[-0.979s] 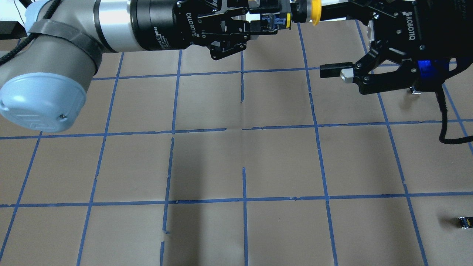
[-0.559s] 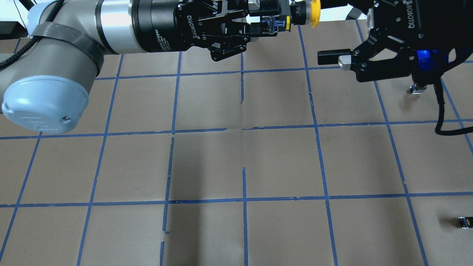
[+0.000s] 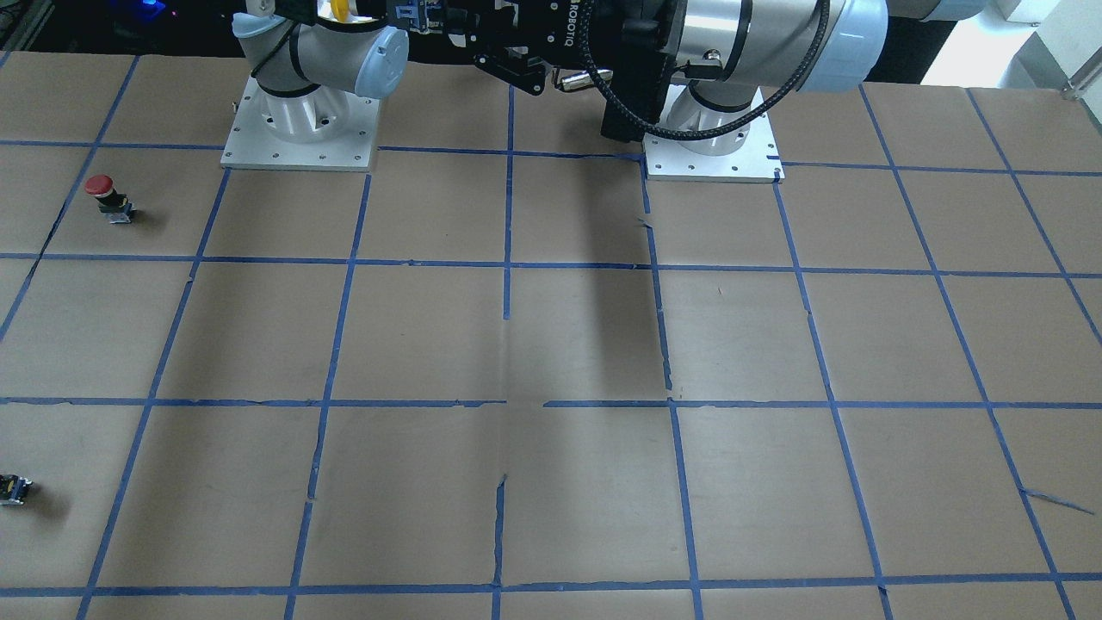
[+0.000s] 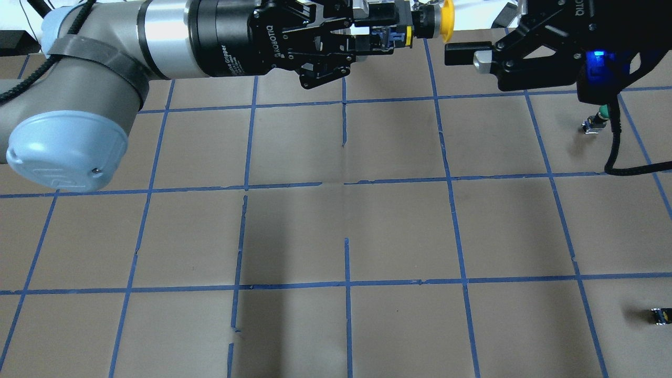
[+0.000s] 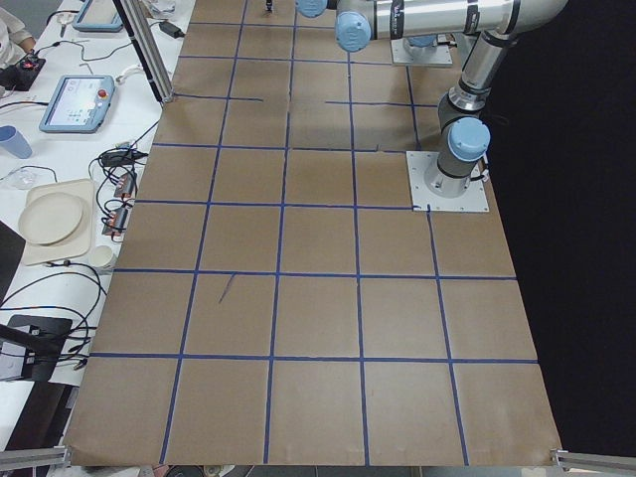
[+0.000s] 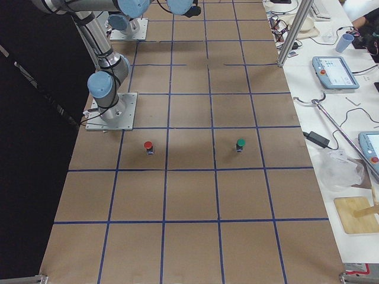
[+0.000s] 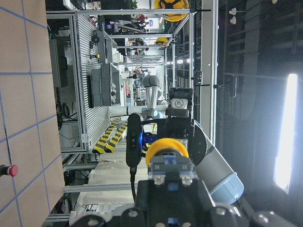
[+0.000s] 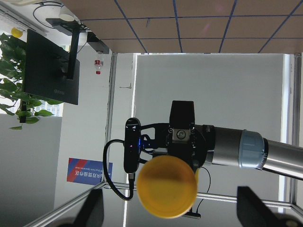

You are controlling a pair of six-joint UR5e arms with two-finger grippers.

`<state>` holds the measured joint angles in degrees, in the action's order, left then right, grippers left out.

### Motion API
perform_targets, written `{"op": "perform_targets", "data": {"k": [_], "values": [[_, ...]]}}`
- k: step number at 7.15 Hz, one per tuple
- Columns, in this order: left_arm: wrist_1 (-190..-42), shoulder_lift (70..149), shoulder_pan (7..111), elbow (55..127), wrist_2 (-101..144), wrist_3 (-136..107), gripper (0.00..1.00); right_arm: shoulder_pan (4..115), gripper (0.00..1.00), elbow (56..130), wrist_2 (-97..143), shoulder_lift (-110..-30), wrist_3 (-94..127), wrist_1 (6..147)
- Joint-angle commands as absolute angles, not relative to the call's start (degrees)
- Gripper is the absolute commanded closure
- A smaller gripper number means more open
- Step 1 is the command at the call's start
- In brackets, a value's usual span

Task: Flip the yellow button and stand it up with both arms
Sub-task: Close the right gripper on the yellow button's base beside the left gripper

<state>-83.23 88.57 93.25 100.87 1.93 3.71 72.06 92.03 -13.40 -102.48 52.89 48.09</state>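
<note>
The yellow button (image 4: 446,25) is held in the air on its side, cap toward my right gripper. My left gripper (image 4: 387,29) is shut on its grey-blue base block. In the left wrist view the cap (image 7: 166,147) sits just beyond the fingers. My right gripper (image 4: 464,31) is open and faces the cap from the right; its lower finger (image 4: 464,54) is level just below the cap, and its upper finger is cut off by the top edge. In the right wrist view the cap (image 8: 166,187) lies between the two spread fingers (image 8: 90,210), not touching. The cap shows at the top of the front view (image 3: 342,9).
A red-capped button (image 3: 102,196) stands on the table on my right side. A green-capped button (image 6: 240,144) stands farther out and is half hidden by the right arm's cable overhead. Only the red-capped button's dark base shows overhead, near the right edge.
My right gripper has moved toward the far edge of the overhead view and a little left, still open, closer to the cap. My left gripper keeps its hold and has shifted slightly.
</note>
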Motion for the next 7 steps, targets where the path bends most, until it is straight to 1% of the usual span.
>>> {"op": "perform_targets", "data": {"k": [1, 2, 3, 4, 6, 7], "values": [[-83.23, 88.51, 93.25, 100.81, 1.93, 3.69, 0.97, 72.95, 0.0, 92.46, -13.88, -102.39, 53.35, 48.25], [-83.23, 88.42, 93.25, 100.81, 1.93, 3.69, 0.97, 72.95, 0.0, 92.46, -13.89, -102.39, 53.7, 48.34], [-83.23, 88.42, 93.25, 100.72, 1.93, 3.69, 0.97, 72.95, 0.03, 92.37, -13.89, -102.31, 53.7, 48.34], [-82.8, 88.42, 93.25, 100.72, 1.93, 3.6, 0.97, 72.95, 0.19, 92.2, -13.89, -102.3, 53.7, 48.43], [-82.71, 88.33, 93.25, 100.81, 1.93, 3.6, 0.97, 72.86, 0.56, 92.02, -13.45, -102.3, 58.05, 48.6], [-82.71, 88.24, 93.25, 100.72, 1.93, 3.52, 0.97, 72.77, 0.64, 92.02, -13.19, -102.3, 58.62, 49.21]]}}
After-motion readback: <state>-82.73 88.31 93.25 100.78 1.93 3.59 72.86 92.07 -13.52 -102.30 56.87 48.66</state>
